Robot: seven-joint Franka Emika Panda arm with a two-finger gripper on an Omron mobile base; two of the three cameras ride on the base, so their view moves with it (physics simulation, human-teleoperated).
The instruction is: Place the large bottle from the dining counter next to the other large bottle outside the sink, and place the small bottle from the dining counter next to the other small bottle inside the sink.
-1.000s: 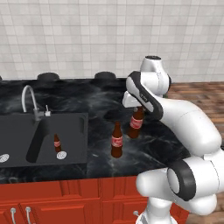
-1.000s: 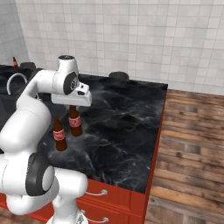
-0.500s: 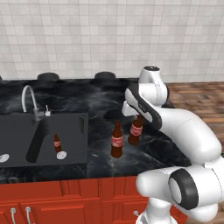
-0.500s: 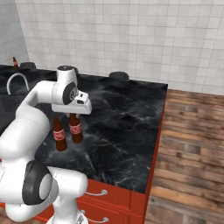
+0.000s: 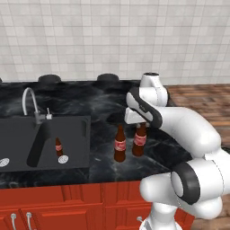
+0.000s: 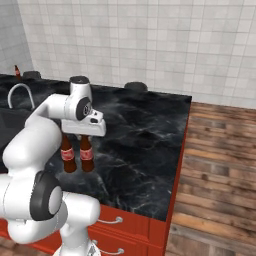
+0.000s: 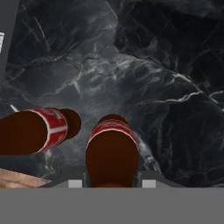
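My gripper (image 5: 137, 121) is shut on the top of a large brown bottle with a red label (image 5: 139, 141), upright at the black counter's surface. Whether its base touches the counter I cannot tell. Just left of it stands the other large bottle (image 5: 119, 144), outside the sink (image 5: 22, 134). From the right base view the held bottle (image 6: 86, 154) sits right of the other one (image 6: 68, 156), under the gripper (image 6: 85, 131). The hand view looks down on the held bottle (image 7: 112, 148) beside its neighbour (image 7: 35, 130). A small bottle (image 5: 58, 147) stands in the sink basin. The dining counter is in view.
A curved silver tap (image 5: 29, 98) rises behind the sink. Two dark round knobs (image 5: 49, 79) (image 5: 108, 77) sit at the counter's back edge. Another small bottle (image 6: 18, 72) stands far back left. The counter ends at the right over wooden floor (image 6: 220, 165).
The arm has lowered the held bottle straight down beside the other large bottle. Nothing else has moved.
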